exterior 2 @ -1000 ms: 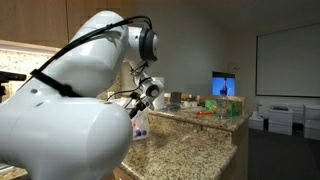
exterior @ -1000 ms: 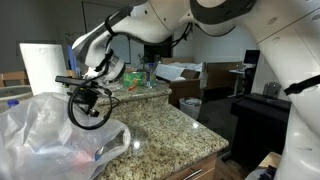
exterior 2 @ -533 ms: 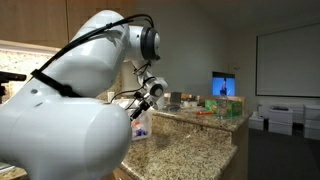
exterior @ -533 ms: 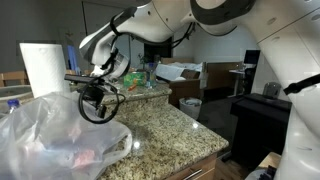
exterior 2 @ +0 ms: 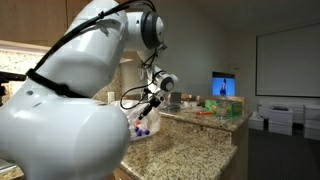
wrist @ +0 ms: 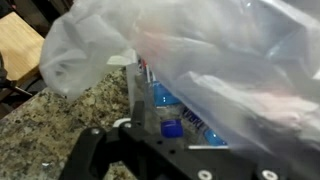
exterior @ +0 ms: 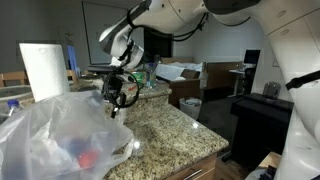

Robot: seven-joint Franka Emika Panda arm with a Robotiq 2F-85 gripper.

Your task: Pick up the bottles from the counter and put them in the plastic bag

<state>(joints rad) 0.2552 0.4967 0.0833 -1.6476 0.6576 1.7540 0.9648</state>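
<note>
The crinkled translucent plastic bag (exterior: 50,135) lies on the speckled granite counter (exterior: 170,128) and fills the top of the wrist view (wrist: 220,60). Inside it lie bottles (wrist: 160,97) with blue caps, one cap (wrist: 172,127) close to the gripper's black body. Red and blue shapes (exterior: 82,156) show through the bag. My gripper (exterior: 115,98) hangs at the bag's right edge, above the counter, open with nothing held. In an exterior view the gripper (exterior 2: 150,108) sits just above the bag (exterior 2: 140,126).
A tall white paper towel roll (exterior: 40,68) stands behind the bag. Green-topped items (exterior: 140,78) crowd the counter's far end (exterior 2: 215,106). A wooden board (wrist: 20,40) lies beyond the bag. The counter edge drops off near a bin (exterior: 190,106).
The gripper has moved right and slightly up, off the top of the bag. The bag has kept about the same size and shape.
</note>
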